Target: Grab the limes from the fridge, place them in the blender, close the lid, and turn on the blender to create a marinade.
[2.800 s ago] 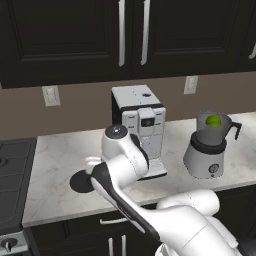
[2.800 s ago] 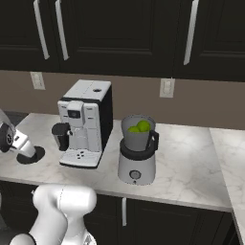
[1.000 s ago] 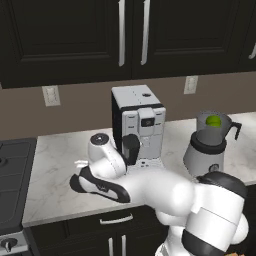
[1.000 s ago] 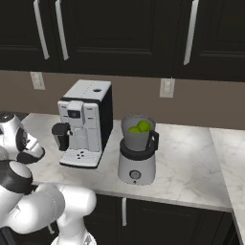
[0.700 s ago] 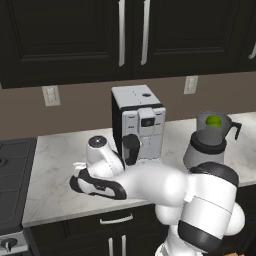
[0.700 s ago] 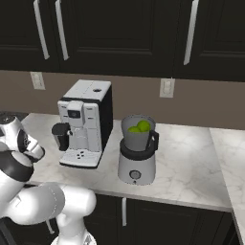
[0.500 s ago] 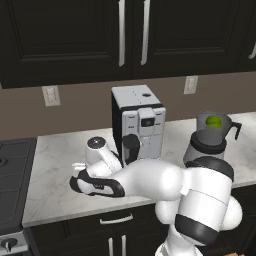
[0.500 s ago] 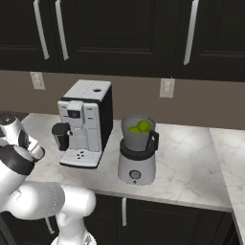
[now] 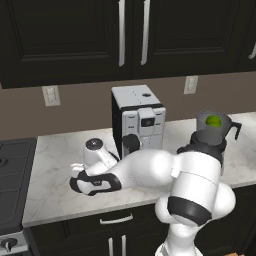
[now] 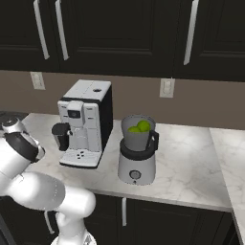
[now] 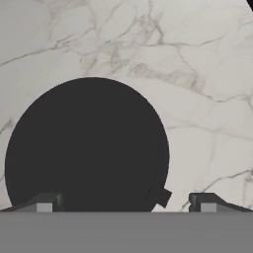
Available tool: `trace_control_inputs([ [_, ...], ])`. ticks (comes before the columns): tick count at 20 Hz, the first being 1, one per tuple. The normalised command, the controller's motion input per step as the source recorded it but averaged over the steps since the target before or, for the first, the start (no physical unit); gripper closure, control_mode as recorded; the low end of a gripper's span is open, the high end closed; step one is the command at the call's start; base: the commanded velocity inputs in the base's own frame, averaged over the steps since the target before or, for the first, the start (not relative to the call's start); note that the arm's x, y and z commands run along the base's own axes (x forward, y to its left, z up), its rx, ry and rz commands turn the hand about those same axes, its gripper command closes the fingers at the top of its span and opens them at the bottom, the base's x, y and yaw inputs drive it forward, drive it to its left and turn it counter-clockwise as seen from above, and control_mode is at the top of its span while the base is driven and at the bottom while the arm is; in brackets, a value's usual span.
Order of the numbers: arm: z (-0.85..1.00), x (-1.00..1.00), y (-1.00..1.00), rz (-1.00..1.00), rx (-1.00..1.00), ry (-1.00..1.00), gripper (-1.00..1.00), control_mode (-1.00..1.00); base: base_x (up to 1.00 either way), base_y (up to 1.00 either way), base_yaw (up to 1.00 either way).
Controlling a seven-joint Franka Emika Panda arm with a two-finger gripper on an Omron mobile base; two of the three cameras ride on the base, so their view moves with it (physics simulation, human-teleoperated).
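The lid (image 11: 86, 148) lies flat on the marble counter as a large black disc with a small tab at its lower right edge. My gripper (image 11: 126, 203) hangs right above it, open, with one fingertip over the disc's near rim and the other over bare counter. The blender (image 10: 138, 153) stands uncovered to the right of the coffee machine, and the limes (image 10: 139, 127) sit inside its jar. From the left base view the blender (image 9: 212, 137) shows a lime (image 9: 213, 120) through its open top. The fridge is out of view.
A white coffee machine (image 9: 137, 117) stands at the back of the counter between my hand and the blender. A stove top (image 9: 10, 165) borders the counter's left end. Dark cabinets hang above, and the counter's front edge is close to my hand.
My arm has swung left and down over the counter, bringing the hand low over the lid. The jaws have stayed open. The blender and limes have not moved.
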Motion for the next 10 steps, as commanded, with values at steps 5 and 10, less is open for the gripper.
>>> trace_control_inputs([
  [5, -0.12, 0.11, 0.1, -0.01, 0.0, 0.0, -1.0, -1.0, 0.0, 0.0, 0.0],
  [10, -0.1, 0.11, 0.06, 0.0, 0.0, 0.0, -1.0, -1.0, 0.0, 0.0, 0.0],
])
